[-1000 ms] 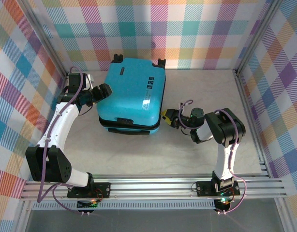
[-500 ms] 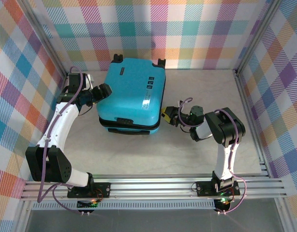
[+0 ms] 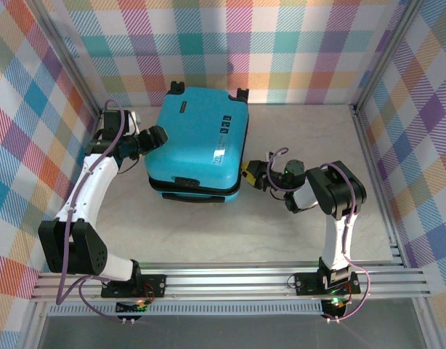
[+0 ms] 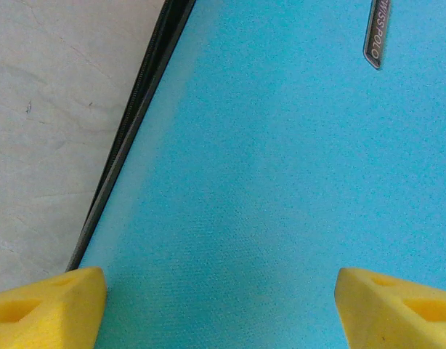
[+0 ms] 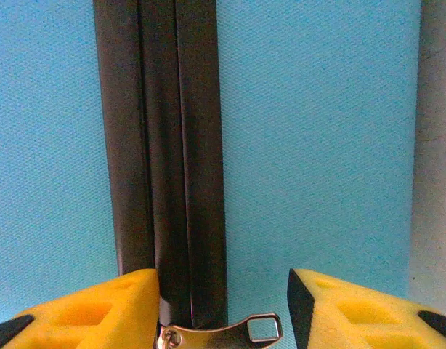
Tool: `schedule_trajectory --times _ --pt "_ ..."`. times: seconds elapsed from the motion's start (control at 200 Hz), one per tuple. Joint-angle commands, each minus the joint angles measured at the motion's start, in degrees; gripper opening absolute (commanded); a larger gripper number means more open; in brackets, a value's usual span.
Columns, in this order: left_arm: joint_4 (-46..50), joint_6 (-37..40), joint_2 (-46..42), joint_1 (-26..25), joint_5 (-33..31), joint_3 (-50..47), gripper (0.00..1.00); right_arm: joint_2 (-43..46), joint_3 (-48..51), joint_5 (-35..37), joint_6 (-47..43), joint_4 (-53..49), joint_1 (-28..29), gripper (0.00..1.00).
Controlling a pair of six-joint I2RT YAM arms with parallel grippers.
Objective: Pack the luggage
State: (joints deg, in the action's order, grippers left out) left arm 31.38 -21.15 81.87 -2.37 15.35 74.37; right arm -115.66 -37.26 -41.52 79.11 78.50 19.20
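The luggage (image 3: 197, 149) is a turquoise hard-shell suitcase lying shut in the middle of the table, with its black zipper band (image 5: 168, 145) running round its side. My left gripper (image 3: 155, 138) rests on the case's left top edge, and its yellow fingertips (image 4: 45, 305) stand wide apart over the turquoise shell (image 4: 281, 182). My right gripper (image 3: 250, 174) is pressed close to the case's right side. Its yellow fingers (image 5: 85, 309) are open around a silver zipper pull (image 5: 223, 333) that lies across the gap without being pinched.
Checkered cloth walls and metal frame posts close in the table on three sides. A small dark label (image 4: 378, 33) is set in the shell. Bare beige tabletop (image 3: 208, 233) lies between the case and the arm bases.
My right gripper has crept a little to the left, up against the suitcase's side. The left arm and the case have stayed still.
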Motion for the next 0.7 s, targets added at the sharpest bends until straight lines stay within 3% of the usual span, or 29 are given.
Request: schedule_trajectory --times 0.0,0.47,0.695 --pt "0.79 0.76 -1.88 -0.27 1.52 -1.02 0.82 1.98 -0.54 -2.02 0.65 2.10 1.32 0.50" --pt "0.97 0.85 -1.97 -0.27 1.41 -0.89 0.82 4.12 1.22 -1.55 1.29 2.01 1.23 0.36" --pt "0.97 0.86 -2.05 -0.27 1.43 -0.89 0.82 4.67 3.08 -1.25 0.92 1.99 0.55 0.35"
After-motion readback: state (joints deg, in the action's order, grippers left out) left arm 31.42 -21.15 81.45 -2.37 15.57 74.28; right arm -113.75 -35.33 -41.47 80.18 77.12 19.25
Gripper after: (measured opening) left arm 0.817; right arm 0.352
